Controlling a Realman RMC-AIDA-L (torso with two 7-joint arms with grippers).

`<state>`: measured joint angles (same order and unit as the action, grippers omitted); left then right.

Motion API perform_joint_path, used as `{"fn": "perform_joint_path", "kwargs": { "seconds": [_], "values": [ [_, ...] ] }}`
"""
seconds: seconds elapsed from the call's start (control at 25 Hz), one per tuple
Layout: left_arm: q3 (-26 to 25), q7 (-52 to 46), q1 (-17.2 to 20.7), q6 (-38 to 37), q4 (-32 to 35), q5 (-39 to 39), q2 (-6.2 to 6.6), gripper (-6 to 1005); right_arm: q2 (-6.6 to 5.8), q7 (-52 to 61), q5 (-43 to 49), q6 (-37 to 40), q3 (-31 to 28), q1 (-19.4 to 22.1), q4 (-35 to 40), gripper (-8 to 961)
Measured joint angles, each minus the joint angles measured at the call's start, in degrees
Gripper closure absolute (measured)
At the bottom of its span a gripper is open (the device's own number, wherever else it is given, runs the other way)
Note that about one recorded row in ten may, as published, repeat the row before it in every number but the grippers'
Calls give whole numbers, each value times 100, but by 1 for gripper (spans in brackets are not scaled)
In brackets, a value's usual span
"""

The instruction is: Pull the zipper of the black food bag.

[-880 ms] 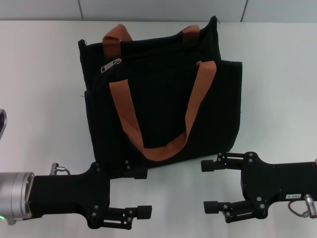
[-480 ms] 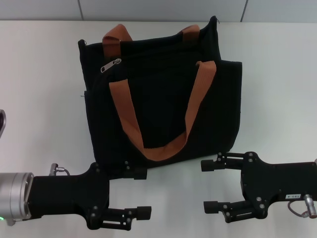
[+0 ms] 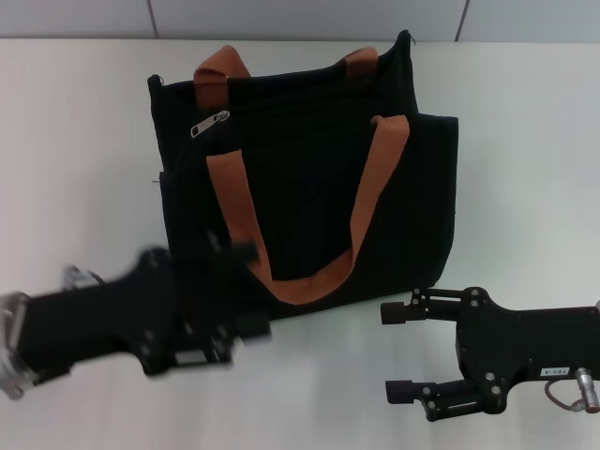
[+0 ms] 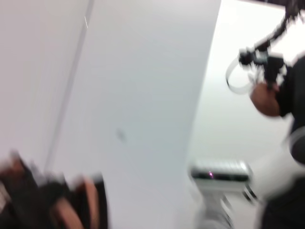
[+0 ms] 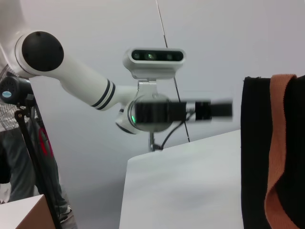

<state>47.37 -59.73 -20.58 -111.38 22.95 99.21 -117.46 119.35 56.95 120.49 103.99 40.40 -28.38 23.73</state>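
Here, in the head view, the black food bag (image 3: 305,178) stands upright on the white table (image 3: 84,141), its two rust-brown handles (image 3: 291,220) spread over the front panel; the zipper (image 3: 209,124) — a small silver pull tab — sits near the bag's far left corner, on the dark zipper line along the upper edge. The left gripper (image 3: 225,295) is blurred over the bag's near left corner, well apart from the pull tab, and its fingers are spread. The right gripper (image 3: 401,349) hovers over bare table just near of the bag's near right corner, its two fingers parted and holding nothing. In the left wrist view, almost everything is smeared: a pale wall fills much of the frame, with a dark and brown patch of the bag (image 4: 71,205) at one corner. In the right wrist view, the bag (image 5: 257,157) stands at one edge with a brown handle (image 5: 279,157) running across it; farther off the blurred left gripper (image 5: 209,109) shows — fingers indistinct.
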Motion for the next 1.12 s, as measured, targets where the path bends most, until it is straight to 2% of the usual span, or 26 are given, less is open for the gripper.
{"fn": "perform_joint_path", "kwargs": {
  "seconds": [0.04,0.08,0.12,0.16,0.2,0.28,0.32,0.36,0.4,0.48,0.52,0.56,0.64,0.68,0.72,0.8,0.84,0.96,1.0,1.12],
  "values": [
    [0,0,0,0,0,0,0,187,0,0,0,0,0,0,0,159],
    [-207,71,13,-70,-16,0,-18,187,0,0,0,-7,-2,1,0,160],
    [-1062,274,73,-220,-160,-67,-67,187,0,0,0,-16,-4,3,0,161],
    [-1062,274,73,-220,-160,-67,-67,187,0,0,0,-29,-7,6,0,162],
    [-1367,301,96,-227,-254,-132,-73,187,0,0,0,-39,-7,9,0,162],
    [-1367,301,96,-227,-254,-132,-73,187,0,0,0,-55,-9,15,0,164],
    [-1778,318,127,-204,-397,-243,-78,187,0,0,0,-57,-13,19,0,165],
    [-2867,330,269,67,-705,-483,-67,187,0,0,0,-57,-14,21,0,166],
    [-3237,364,334,307,-743,-505,-71,187,0,0,-19,-57,-15,25,0,167],
    [-3237,364,334,307,-743,-505,-71,187,0,0,-37,-57,-16,27,0,169],
    [-3393,402,364,461,-748,-502,-73,187,0,-1,-45,-57,-16,30,0,169],
    [-3383,620,378,975,-735,-348,-17,188,0,-2,-49,-57,-16,31,0,170],
    [-3253,716,361,1103,-731,-240,24,188,0,-3,-52,-57,-16,31,0,172],
    [-3051,819,329,1222,-724,-117,83,188,0,-4,-53,-58,-16,31,0,173],
    [-3051,819,329,1222,-724,-117,83,188,0,-4,-54,-57,-15,30,0,174],
    [-2439,988,229,1284,-607,91,190,188,0,-5,-55,-58,-15,25,0,175],
    [-2221,987,189,1284,-510,123,191,188,0,-5,-55,-58,-15,25,0,176],
    [-2104,980,160,1291,-449,134,189,188,0,-7,-58,-63,-15,5,0,179],
    [-1869,973,65,1449,-342,162,174,188,0,-7,-59,-64,-15,3,0,180],
    [-1845,977,-7,1628,-325,187,174,188,0,-7,-60,-64,-15,-2,0,182]
  ]
}}
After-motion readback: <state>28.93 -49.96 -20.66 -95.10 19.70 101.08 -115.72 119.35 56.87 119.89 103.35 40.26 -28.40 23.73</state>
